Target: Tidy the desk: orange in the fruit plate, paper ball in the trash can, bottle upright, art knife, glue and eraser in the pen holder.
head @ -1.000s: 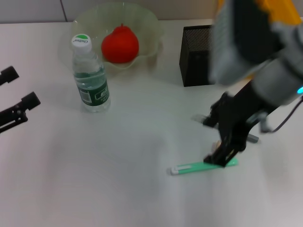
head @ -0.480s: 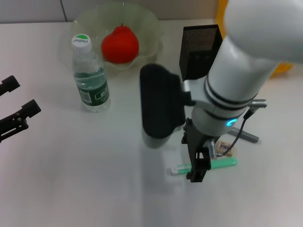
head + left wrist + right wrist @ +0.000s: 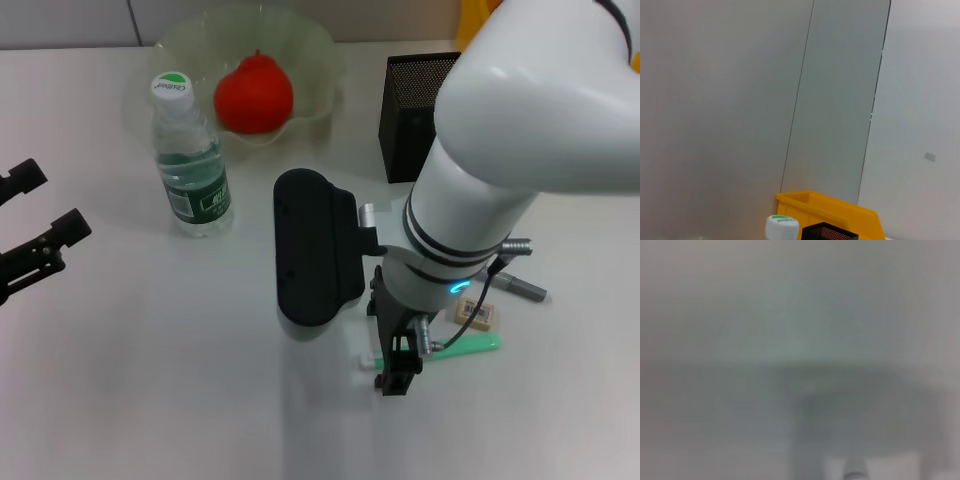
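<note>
Right gripper [image 3: 398, 375] down at green art knife [image 3: 470, 345], near-right; grip state can't tell; knife light, stiff, slim plastic, prob slippery; fingers near its white end; left gripper [image 3: 35, 225] parked far-left, fingers apart.

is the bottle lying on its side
No, in the head view the bottle stands upright on the table, cap up, just in front of the fruit plate.

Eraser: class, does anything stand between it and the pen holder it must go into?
Yes. The right arm's white forearm hangs over the stretch of table between the eraser and the pen holder. On the table itself, nothing visible blocks it.
</note>
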Robot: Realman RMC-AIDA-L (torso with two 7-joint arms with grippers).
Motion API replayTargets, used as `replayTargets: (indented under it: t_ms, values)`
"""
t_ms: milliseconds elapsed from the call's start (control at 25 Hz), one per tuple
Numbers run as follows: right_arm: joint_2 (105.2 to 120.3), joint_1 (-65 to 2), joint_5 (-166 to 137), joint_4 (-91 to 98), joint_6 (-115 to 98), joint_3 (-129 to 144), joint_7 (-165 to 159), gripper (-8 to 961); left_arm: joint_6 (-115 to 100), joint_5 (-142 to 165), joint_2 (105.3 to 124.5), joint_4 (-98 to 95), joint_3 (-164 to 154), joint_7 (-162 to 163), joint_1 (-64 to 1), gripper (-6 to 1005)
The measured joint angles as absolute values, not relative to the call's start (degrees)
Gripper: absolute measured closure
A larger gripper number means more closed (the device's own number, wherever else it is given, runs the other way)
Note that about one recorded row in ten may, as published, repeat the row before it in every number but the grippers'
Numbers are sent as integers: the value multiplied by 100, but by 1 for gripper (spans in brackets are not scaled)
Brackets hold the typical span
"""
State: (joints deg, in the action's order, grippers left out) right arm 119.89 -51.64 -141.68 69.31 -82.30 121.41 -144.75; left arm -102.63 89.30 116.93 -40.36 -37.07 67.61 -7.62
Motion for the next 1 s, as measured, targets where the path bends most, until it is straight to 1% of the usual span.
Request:
replayTargets:
  t_ms: [200, 400, 600, 1000]
  values:
    - [11989, -5178, -14166, 6895, -8195, 12200, -14562, 129, -10264, 8930, 11702, -4025, -3713, 6746, -765, 137]
    - [11988, -5155, -14119, 6831, -8187, 12139, -14592, 322, -10265, 8930, 11712, -4025, -3713, 6741, -747, 137]
    - [11988, -5193, -13862, 6624, -8144, 12066, -14578, 460, -10266, 8930, 11715, -4025, -3716, 6734, -741, 137]
    - [11988, -5221, -13854, 6556, -8167, 12055, -14591, 547, -10277, 8930, 11716, -4025, -3678, 6732, -753, 137]
